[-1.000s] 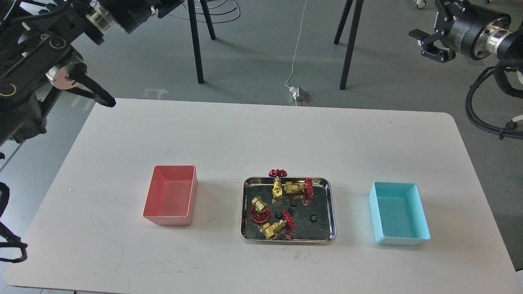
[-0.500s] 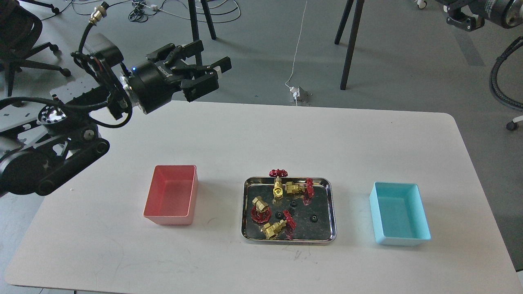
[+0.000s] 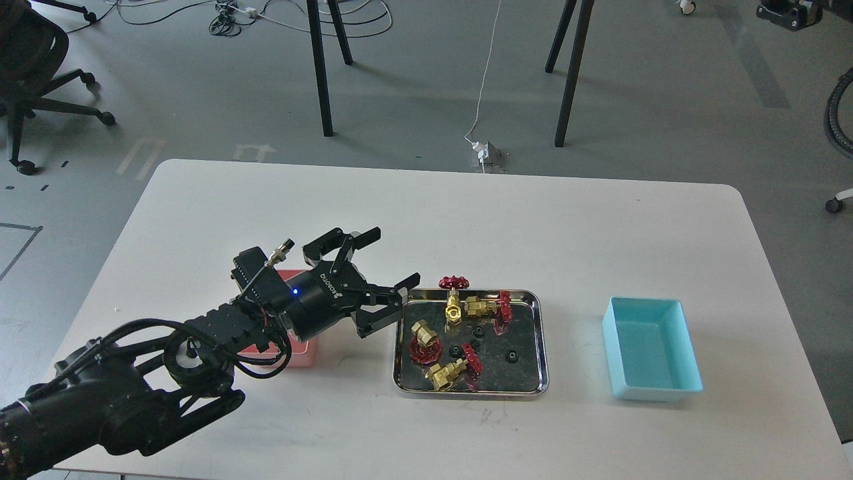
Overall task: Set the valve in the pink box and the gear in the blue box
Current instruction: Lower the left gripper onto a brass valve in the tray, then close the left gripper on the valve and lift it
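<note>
Head view: left gripper (image 3: 385,263) spread wide, empty, right of pink box (image 3: 303,353) beside tray (image 3: 541,340); valves (image 3: 425,342) and gears (image 3: 511,357) in tray; blue box (image 3: 650,350) right.

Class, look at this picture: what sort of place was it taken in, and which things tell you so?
Probably a robotics lab or workshop: a robot arm's left gripper over a white table, stand legs, and loose cables on a grey floor.

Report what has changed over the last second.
The left pincer swung down from the table's far-left corner to hover open beside the steel tray, to the right of the pink box. The right arm withdrew upward. Valves, gears and blue box stayed put; nothing grasped.
</note>
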You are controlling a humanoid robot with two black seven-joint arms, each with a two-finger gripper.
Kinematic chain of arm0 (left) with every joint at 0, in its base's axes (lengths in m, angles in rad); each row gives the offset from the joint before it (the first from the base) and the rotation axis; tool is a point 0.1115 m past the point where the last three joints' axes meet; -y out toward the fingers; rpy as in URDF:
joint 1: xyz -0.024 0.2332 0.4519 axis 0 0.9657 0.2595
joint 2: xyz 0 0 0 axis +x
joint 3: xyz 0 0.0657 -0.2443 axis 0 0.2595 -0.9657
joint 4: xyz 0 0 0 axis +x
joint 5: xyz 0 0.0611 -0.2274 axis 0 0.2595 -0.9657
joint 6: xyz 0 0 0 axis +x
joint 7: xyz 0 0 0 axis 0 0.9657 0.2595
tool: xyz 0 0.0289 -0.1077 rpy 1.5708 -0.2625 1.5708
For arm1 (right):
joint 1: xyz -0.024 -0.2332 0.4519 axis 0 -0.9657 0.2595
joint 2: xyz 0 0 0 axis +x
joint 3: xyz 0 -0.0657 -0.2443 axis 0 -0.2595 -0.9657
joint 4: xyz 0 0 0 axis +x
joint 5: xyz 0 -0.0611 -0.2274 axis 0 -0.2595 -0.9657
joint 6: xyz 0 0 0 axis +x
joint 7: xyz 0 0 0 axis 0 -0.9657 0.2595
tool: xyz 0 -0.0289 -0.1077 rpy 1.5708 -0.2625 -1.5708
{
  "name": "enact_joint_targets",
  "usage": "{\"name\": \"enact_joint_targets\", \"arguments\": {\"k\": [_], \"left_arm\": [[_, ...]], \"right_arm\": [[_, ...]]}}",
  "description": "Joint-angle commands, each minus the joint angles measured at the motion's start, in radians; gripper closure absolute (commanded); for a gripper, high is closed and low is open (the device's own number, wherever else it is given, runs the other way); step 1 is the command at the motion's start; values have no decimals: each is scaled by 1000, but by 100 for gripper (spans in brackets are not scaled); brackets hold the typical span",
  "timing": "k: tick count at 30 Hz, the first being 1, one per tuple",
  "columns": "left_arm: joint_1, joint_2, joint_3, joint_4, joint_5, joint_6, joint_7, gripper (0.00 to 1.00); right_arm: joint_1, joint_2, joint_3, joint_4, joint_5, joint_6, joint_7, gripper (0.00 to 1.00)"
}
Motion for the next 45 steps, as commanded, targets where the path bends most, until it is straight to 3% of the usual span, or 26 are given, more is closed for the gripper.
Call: {"name": "enact_joint_targets", "arguments": {"k": [1, 12, 26, 31, 35, 43, 45], "left_arm": [[24, -76, 2, 64, 0, 0, 11, 2], [76, -199, 16, 202, 0, -4, 2, 2], [100, -256, 26, 299, 0, -3, -8, 2], [102, -255, 26, 305, 0, -4, -28, 22], [103, -259, 25, 305, 0, -4, -31, 30], [108, -259, 11, 300, 0, -7, -55, 79], [108, -258, 5, 293, 0, -9, -55, 87]], "right_arm": [[4, -1, 0, 4, 0, 0, -1, 1], [6, 0, -3, 4, 0, 0, -3, 1], [7, -1, -2, 4, 0, 1, -3, 1], [7, 0, -2, 2, 0, 1, -3, 1], [7, 0, -2, 2, 0, 1, -3, 1], [6, 0, -3, 1, 0, 0, -3, 1], [6, 0, -5, 1, 0, 1, -3, 1]]}}
